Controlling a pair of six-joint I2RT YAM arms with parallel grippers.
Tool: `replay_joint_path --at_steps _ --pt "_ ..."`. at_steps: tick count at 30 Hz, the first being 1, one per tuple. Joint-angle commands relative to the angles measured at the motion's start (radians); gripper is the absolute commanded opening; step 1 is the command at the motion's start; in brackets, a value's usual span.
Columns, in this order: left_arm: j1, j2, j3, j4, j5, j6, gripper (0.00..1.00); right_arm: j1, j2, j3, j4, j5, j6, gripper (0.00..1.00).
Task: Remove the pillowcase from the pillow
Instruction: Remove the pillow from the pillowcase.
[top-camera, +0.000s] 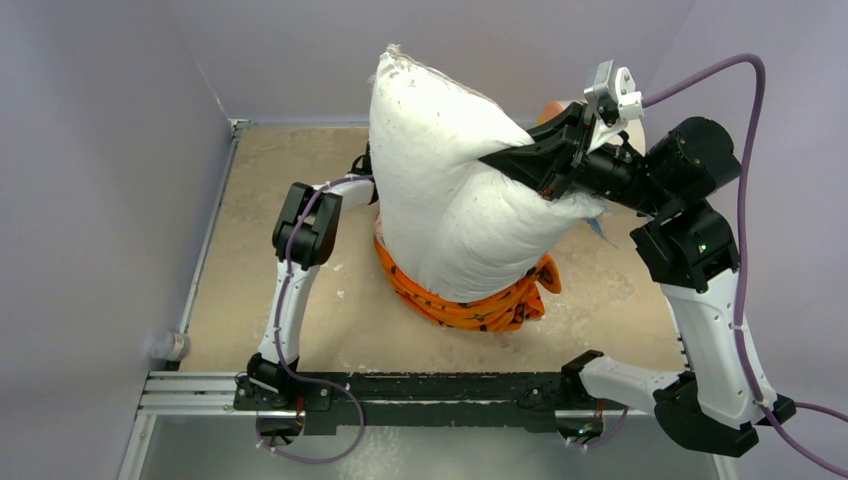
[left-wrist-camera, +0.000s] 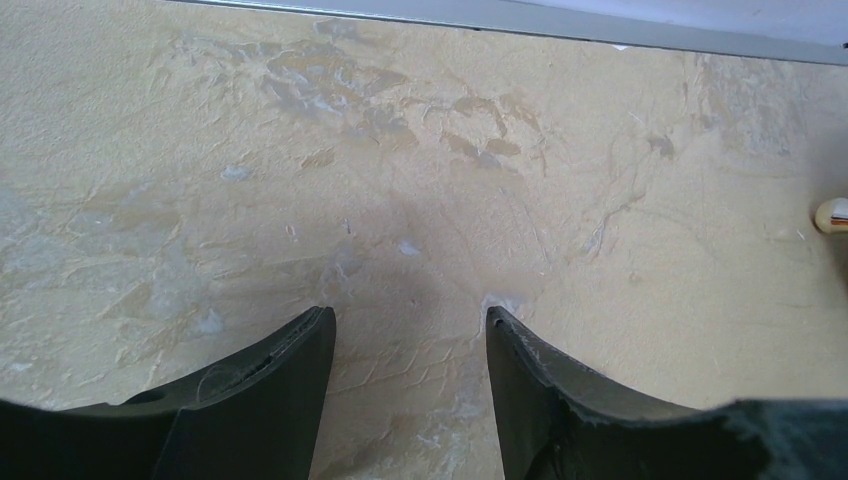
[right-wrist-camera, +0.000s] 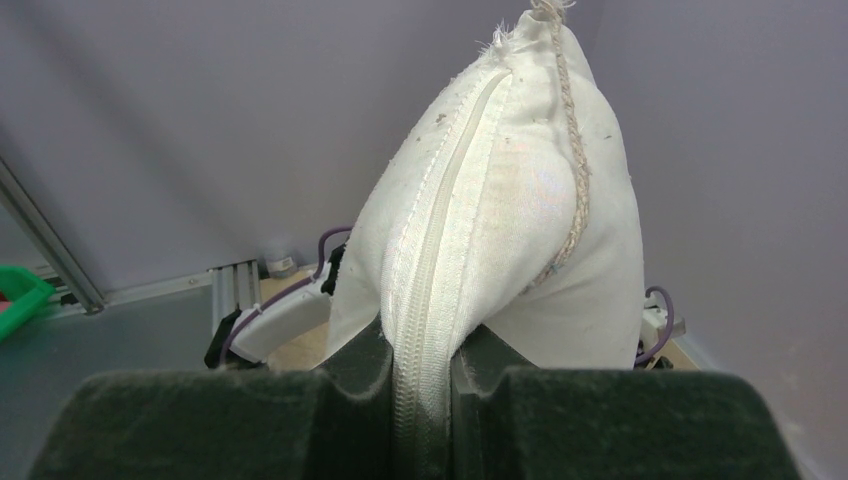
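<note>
Above table (top-camera: 620, 300), right hand (right-wrist-camera: 420, 360) clamps pillow (top-camera: 440, 200); left hand (left-wrist-camera: 410, 330) spread; pillowcase (top-camera: 470, 305) bunched beneath.

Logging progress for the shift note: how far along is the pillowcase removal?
Mostly done: the pillow shows bare white nearly full length. In hand: the right tool is shut on its zipper edge, holding it up. Remaining: the pillowcase bunches around the bottom end; the open left tool holds nothing.

White arm links (top-camera: 712, 330), black joints (top-camera: 308, 225), purple cables (top-camera: 741, 200), dark claw fingers (left-wrist-camera: 270, 390).
</note>
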Motion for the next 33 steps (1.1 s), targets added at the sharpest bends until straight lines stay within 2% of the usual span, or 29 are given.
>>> replay_joint_path --at_steps 1,10,20,24,33 --pt "-0.005 0.044 0.019 -0.158 -0.037 0.066 0.57 0.002 -0.012 0.022 0.114 -0.009 -0.009 0.0" --pt "-0.016 0.056 0.06 -0.155 0.032 0.032 0.58 0.002 -0.016 0.016 0.108 -0.008 -0.016 0.0" --pt "-0.063 0.124 0.177 -0.277 -0.066 0.102 0.58 0.003 -0.019 0.022 0.091 0.0 -0.028 0.0" --pt "-0.063 0.11 0.174 -0.281 -0.123 0.134 0.58 0.002 -0.021 0.02 0.089 0.006 -0.032 0.0" --pt "-0.045 0.104 0.206 -0.309 -0.152 0.181 0.58 0.003 -0.026 0.019 0.084 0.01 -0.038 0.0"
